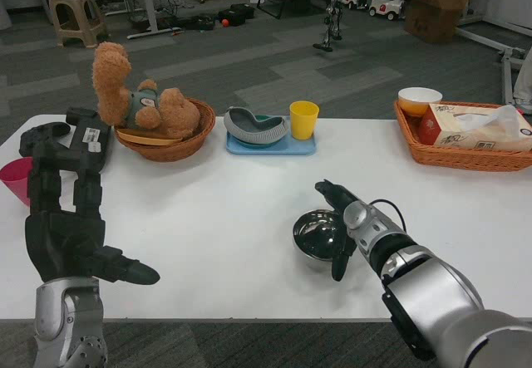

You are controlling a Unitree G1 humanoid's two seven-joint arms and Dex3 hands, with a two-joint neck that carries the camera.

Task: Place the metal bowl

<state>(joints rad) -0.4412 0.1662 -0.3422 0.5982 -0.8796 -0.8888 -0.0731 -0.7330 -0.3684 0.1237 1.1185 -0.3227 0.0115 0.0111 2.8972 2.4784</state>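
Fingers (338,262) of the right hand (342,218) around the metal bowl (316,237) rim; left hand (65,218) raised, spread wide, empty.

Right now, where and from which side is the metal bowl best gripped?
Probably by its rim on the right side, coming from the right and above. The metal bowl stands upright with its mouth open, so the thin rim can be pinched. The right hand is already at that edge, while the left hand is far off.
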